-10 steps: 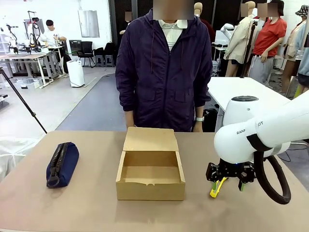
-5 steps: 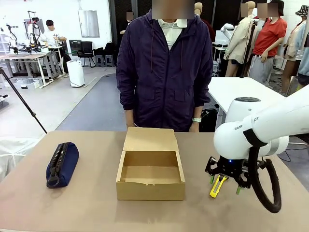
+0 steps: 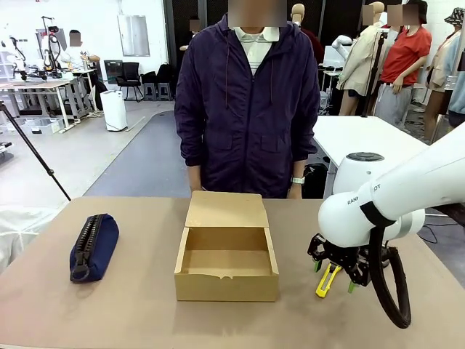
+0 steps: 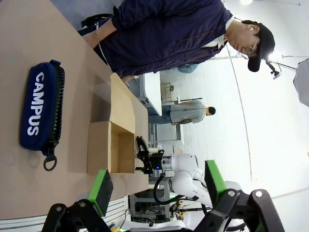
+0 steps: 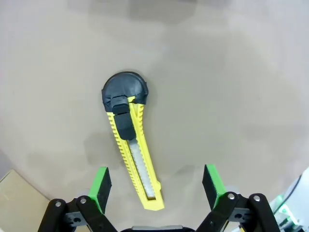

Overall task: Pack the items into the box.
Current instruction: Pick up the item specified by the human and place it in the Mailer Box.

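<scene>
A brown cardboard box (image 3: 226, 273) stands open at the table's middle, its flap lid (image 3: 225, 209) folded back toward the person. I see nothing inside it. To its right a yellow-and-black utility knife (image 3: 326, 282) lies flat on the table. My right gripper (image 3: 334, 278) hovers just over the knife, open. In the right wrist view the knife (image 5: 131, 151) lies between the spread green pads (image 5: 100, 185), untouched, with the right gripper (image 5: 157, 186) above its blade end. My left gripper (image 4: 157, 188) is open and held high, looking sideways across the table.
A navy zippered pouch (image 3: 94, 246) lies on the left of the table, printed "CAMPUS" in the left wrist view (image 4: 37, 111). A person in a dark jacket (image 3: 247, 109) stands at the far edge behind the box. Bare tabletop (image 3: 145, 313) runs along the near side.
My right arm has shifted a little left and down over the knife, and its gripper has turned clearly. Box, pouch and knife have not moved.
</scene>
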Robot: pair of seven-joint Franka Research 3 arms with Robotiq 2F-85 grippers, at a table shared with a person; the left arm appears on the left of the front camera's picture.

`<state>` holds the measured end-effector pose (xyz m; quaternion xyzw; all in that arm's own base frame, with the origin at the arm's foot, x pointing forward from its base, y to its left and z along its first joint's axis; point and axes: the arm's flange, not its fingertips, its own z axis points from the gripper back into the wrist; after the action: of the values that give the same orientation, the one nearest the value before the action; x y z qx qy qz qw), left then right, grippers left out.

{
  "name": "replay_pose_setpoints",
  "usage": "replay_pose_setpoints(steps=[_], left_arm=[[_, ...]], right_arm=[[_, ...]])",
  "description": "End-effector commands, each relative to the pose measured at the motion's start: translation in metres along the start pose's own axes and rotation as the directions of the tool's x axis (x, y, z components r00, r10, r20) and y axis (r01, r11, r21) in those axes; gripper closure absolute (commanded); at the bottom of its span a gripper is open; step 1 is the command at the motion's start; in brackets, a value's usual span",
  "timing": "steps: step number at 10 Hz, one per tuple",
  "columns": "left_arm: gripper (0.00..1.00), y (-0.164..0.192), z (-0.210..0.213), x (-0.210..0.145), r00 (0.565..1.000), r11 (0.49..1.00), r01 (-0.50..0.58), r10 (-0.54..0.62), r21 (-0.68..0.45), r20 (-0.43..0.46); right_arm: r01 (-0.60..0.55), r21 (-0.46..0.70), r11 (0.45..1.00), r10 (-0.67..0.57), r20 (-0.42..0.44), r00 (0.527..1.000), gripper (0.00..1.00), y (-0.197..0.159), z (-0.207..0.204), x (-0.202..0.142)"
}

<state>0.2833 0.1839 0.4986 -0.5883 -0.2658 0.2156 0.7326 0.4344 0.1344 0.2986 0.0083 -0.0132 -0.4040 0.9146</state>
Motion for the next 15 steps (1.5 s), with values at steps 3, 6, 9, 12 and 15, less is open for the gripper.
replay_pose_setpoints(steps=[3, 6, 9, 12, 15], left_arm=[[0.00, -0.0026, 0.0000, 0.0012, 1.000, 1.000, -0.002, 0.002, -0.016, 0.001], [0.00, -0.0026, 0.0000, 0.0012, 1.000, 1.000, -0.002, 0.002, -0.016, 0.001], [0.00, -0.0026, 0.0000, 0.0012, 1.000, 1.000, -0.002, 0.002, -0.016, 0.001], [0.00, -0.0026, 0.0000, 0.0012, 1.000, 1.000, -0.002, 0.002, -0.016, 0.001], [0.00, -0.0026, 0.0000, 0.0012, 1.000, 1.000, -0.002, 0.002, -0.016, 0.001]], right_arm=[[-0.004, -0.048, 0.999, 0.005, 0.010, 1.000, 0.00, 0.0185, -0.0121, 0.0100], [-0.013, -0.050, 0.999, 0.015, 0.022, 1.000, 1.00, 0.0207, -0.0081, 0.0108], [-0.011, -0.060, 0.998, 0.012, 0.013, 1.000, 1.00, 0.0224, -0.0066, 0.0123], [-0.009, -0.067, 0.998, 0.009, 0.005, 1.000, 1.00, 0.0227, -0.0063, 0.0127], [-0.030, -0.069, 0.997, 0.029, -0.009, 1.000, 1.00, 0.0197, -0.0036, 0.0111]])
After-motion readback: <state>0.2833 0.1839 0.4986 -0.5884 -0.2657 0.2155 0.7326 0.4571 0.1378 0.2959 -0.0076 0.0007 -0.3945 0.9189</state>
